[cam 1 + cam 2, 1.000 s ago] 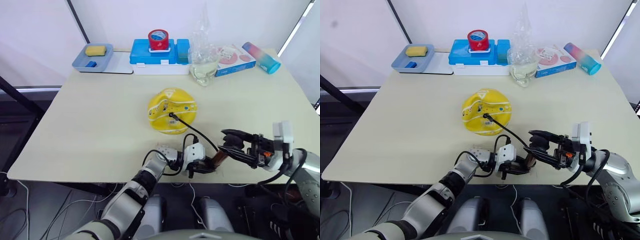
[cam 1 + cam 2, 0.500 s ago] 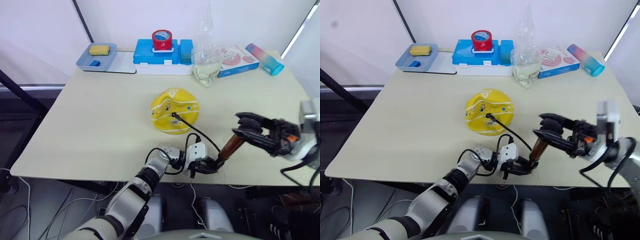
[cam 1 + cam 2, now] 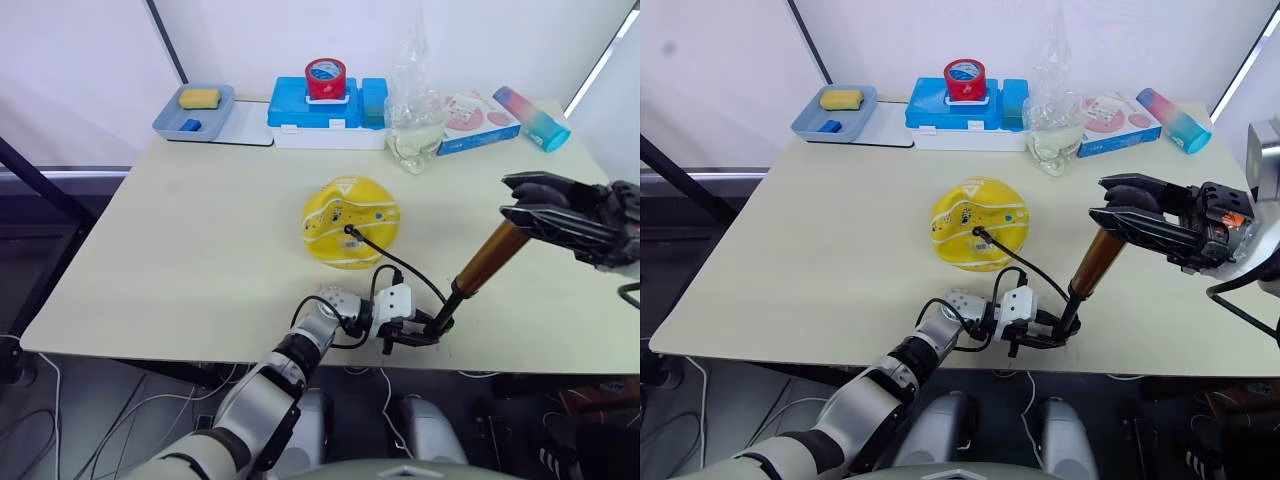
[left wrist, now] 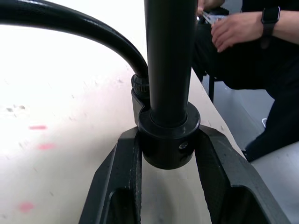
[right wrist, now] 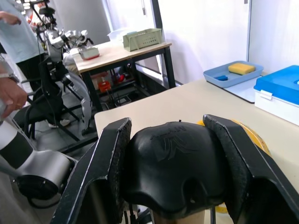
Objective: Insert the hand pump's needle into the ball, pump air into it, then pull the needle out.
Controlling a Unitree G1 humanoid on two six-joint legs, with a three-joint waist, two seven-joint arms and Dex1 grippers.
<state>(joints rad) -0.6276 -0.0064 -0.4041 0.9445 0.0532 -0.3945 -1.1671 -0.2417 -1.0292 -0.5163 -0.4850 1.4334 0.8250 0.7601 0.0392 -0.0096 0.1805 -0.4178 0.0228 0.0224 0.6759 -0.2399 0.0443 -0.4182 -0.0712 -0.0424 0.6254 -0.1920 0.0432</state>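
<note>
1. Both jaws clamped: left gripper (image 3: 418,331) on hand pump (image 3: 478,267) base, right gripper (image 3: 1140,212) on handle.
2. Handle now raised vs. 1 s ago; barrel extended, upstroke.
3. Needle (image 3: 347,230) seated in dented ball (image 3: 349,221), mid-table; pumping phase underway.

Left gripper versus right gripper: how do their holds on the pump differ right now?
The left gripper clamps the hand pump at its black base cap, low at the table's near edge; the right gripper grips the black handle, raised high. Left anchors, right pulls. Both are shut on the pump.
</note>
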